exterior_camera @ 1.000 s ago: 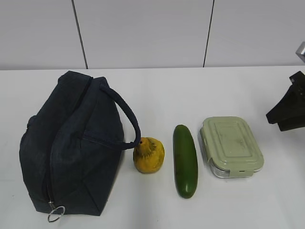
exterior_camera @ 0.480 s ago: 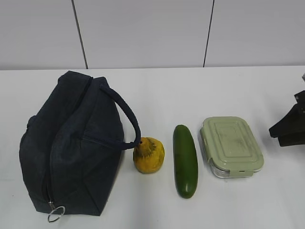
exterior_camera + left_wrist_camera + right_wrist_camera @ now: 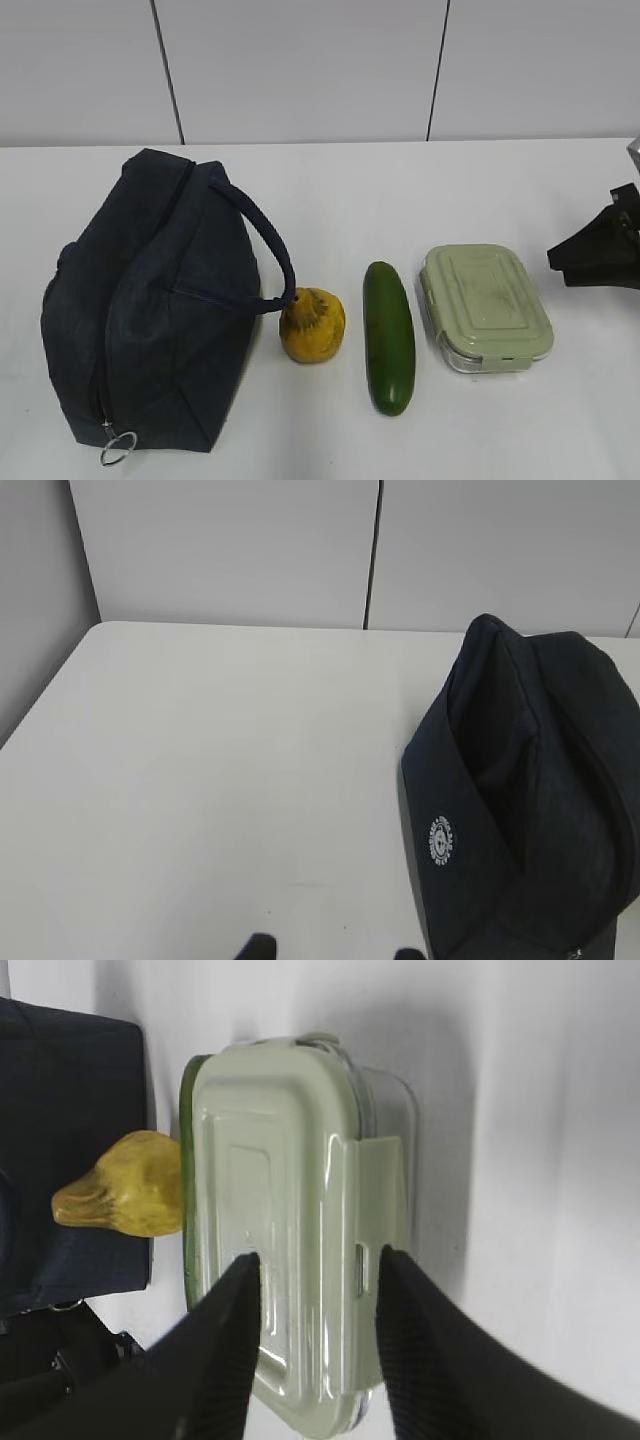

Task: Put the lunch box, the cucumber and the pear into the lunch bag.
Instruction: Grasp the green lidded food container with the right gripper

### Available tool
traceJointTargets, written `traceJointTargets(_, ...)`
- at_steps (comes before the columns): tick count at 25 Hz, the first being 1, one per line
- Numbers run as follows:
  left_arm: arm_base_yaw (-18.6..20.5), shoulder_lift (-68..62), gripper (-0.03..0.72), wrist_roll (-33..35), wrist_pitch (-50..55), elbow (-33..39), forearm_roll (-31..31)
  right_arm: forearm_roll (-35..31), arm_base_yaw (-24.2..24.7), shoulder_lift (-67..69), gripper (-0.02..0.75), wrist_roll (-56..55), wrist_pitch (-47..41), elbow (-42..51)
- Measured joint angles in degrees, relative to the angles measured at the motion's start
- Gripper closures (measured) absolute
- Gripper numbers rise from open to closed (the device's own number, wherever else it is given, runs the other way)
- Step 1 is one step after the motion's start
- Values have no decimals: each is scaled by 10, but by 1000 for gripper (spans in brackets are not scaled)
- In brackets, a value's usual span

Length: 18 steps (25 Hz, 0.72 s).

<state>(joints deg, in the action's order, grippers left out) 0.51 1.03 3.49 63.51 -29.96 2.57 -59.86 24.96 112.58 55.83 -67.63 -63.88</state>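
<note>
The dark navy lunch bag (image 3: 150,300) lies zipped shut on the left of the white table, ring pull (image 3: 117,449) at its front. The pear (image 3: 312,325) sits beside its handle. The cucumber (image 3: 389,337) lies right of the pear. The lunch box (image 3: 485,306) with sage-green lid is right of the cucumber. My right gripper (image 3: 590,258) is open, at the right edge, apart from the box; in the right wrist view (image 3: 316,1260) its fingers frame the lunch box (image 3: 290,1210), with the pear (image 3: 125,1198) beyond. My left gripper (image 3: 330,950) is open, left of the bag (image 3: 530,800).
A white panelled wall stands behind the table (image 3: 380,190). The table's left part (image 3: 200,780) shows bare in the left wrist view. The bag's handle (image 3: 265,245) arches toward the pear.
My right gripper has shifted at the right edge of the exterior view, moving slightly down and toward the lunch box. The objects have not moved.
</note>
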Motion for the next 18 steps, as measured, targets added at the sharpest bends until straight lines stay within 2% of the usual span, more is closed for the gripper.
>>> traceJointTargets(3,0,0,460,0,0,0,0,9,0,0,393,1,0,0)
traceJointTargets(9,0,0,460,0,0,0,0,32,0,0,127,-28,0,0)
traceJointTargets(10,0,0,460,0,0,0,0,33,0,0,106,-36,0,0)
traceJointTargets(18,0,0,460,0,0,0,0,53,-23,0,93,-51,1,0)
